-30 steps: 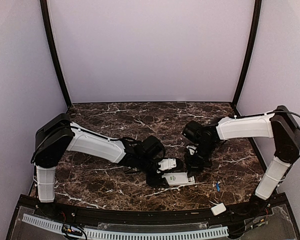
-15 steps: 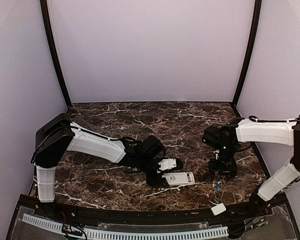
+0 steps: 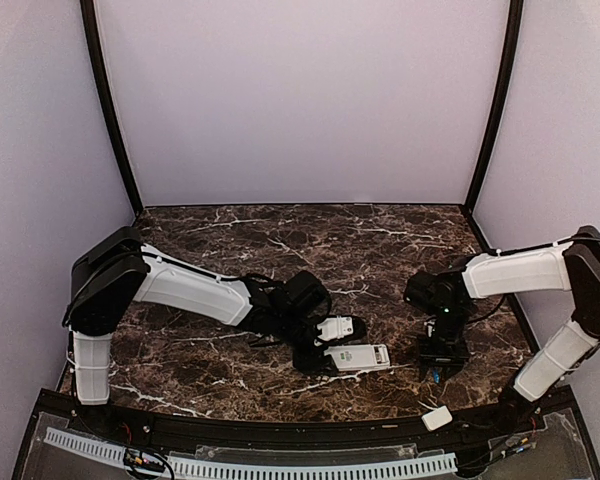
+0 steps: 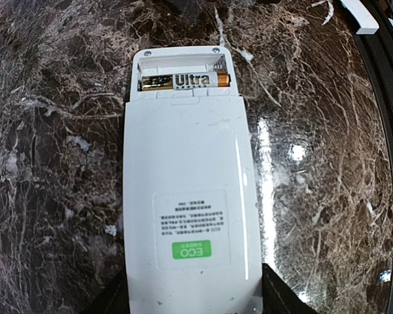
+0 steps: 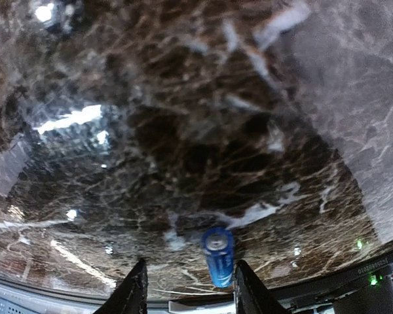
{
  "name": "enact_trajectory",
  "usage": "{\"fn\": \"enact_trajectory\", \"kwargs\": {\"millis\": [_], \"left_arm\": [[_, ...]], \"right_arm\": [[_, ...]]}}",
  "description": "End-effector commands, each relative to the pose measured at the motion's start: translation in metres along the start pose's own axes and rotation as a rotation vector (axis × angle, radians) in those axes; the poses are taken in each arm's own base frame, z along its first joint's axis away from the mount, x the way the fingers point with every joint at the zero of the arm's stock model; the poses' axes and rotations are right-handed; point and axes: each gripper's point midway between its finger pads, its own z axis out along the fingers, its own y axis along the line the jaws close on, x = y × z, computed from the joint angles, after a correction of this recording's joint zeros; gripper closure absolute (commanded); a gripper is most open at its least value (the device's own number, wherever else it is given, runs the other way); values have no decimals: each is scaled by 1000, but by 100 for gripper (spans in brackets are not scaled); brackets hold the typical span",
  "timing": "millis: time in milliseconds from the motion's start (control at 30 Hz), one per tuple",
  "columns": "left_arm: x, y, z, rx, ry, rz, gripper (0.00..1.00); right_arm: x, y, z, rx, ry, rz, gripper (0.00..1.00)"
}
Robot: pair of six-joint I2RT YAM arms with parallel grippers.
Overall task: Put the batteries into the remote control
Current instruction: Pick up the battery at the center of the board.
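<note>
Left side: the left arm (image 3: 190, 290) reaches in toward the centre of the worktop (image 3: 230, 240). The left jaws are clamped on the remote control (image 4: 187, 196) at its near end, with one finger (image 4: 114, 302) against each long edge. The remote control is back face up, and its green label sits close to the jaws. At the end farthest from the jaws the battery bay is uncovered. One seated battery (image 4: 183, 81), gold and black and marked "Ultra", lies crosswise in the slot nearer the jaws. The slot beyond it shows white plastic.

Right side: the right arm (image 3: 510, 270) is bent down over the worktop. The right jaws stand apart and point downward. A blue battery (image 5: 217, 256) lies on the worktop between the fingers (image 5: 134, 291), nearer the finger on the right of the wrist view. Contact with that finger cannot be determined. Its end cap faces away from the jaws.

A small white cover piece (image 3: 437, 418) lies at the dark front edge, on the base side of the right jaws and apart from them.
</note>
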Motion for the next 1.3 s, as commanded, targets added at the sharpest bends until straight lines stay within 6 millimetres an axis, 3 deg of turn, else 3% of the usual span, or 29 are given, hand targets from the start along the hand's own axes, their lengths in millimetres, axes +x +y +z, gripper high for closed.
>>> {"fn": "enact_trajectory", "kwargs": {"millis": [0, 133, 200, 667, 733, 833, 967, 1100, 1267], "left_arm": [[88, -25, 23, 90, 278, -110, 84], [88, -25, 23, 89, 278, -110, 84], [88, -25, 23, 89, 278, -110, 84], [87, -25, 23, 90, 277, -109, 84], [88, -25, 23, 89, 278, -111, 84], [88, -25, 23, 90, 278, -110, 84], [89, -25, 24, 91, 281, -110, 84], [89, -25, 24, 91, 284, -111, 84], [88, -25, 24, 90, 282, -110, 84]], "right_arm": [[-10, 6, 4, -14, -17, 3, 63], [-11, 6, 10, 6, 1, -6, 80], [-14, 5, 10, 24, -8, -7, 84], [-42, 10, 4, 92, -77, -53, 83], [-46, 11, 3, 102, -85, -63, 86], [-51, 13, 2, 108, -97, -74, 99], [-58, 23, -1, 86, -110, -122, 100], [-66, 39, -14, 28, -156, -198, 100], [-76, 60, -46, -64, -273, -301, 100]]}}
